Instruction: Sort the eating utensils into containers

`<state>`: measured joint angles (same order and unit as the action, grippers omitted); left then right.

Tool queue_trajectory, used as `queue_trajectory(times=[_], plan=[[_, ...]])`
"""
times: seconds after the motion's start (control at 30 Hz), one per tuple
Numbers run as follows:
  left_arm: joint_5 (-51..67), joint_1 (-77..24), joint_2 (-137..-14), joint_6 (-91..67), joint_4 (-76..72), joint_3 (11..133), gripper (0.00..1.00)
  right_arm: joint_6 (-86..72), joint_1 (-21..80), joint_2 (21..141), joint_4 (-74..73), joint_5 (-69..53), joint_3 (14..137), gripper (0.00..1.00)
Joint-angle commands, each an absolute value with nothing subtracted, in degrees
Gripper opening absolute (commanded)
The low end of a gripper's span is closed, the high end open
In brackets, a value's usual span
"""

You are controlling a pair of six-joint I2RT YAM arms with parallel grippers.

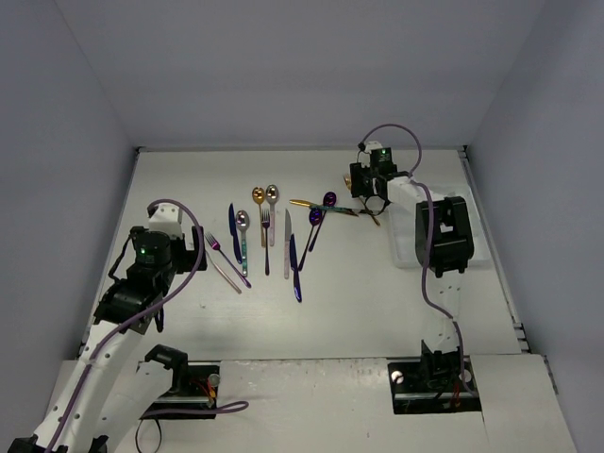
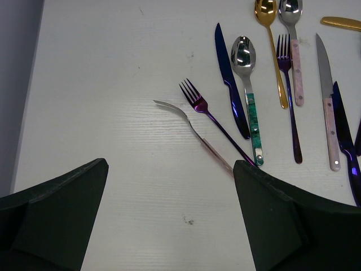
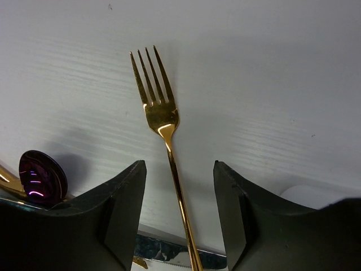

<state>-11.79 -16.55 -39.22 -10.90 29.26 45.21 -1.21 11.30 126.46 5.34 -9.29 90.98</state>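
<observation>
Overhead, white table (image 1: 330,311), pale grey walls (image 1: 283,75), scattered utensils (image 1: 287,242).

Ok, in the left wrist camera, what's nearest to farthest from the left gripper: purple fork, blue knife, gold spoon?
From the left gripper:
1. Purple fork, just ahead, slightly right.
2. Blue knife, farther up, right.
3. Gold spoon, top edge.

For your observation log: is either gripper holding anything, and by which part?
Nothing is held. The right gripper, open, straddles the gold fork handle; the left gripper is open too.
</observation>
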Motion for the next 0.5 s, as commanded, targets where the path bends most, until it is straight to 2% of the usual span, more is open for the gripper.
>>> queue_trajectory(times=[0.0,0.23,0.4,0.47], plan=[[-11.25,-16.44,-39.80,-10.37,25.93,46.14,0.92,1.19,11.83,126.06,6.67,-7.94,93.44,0.47],[-11.16,-16.44,-39.64,-10.37,25.93,46.14,0.92,2.86,13.40,128.24,5.58,-6.41,93.34,0.40],[-11.16,-16.44,-39.53,-10.37,25.93,46.12,0.92,3.67,14.13,129.37,4.11,-5.67,93.80,0.23],[-11.16,-16.44,-39.46,-10.37,25.93,46.10,0.92,3.87,14.42,129.42,3.89,-6.15,94.16,0.12]])
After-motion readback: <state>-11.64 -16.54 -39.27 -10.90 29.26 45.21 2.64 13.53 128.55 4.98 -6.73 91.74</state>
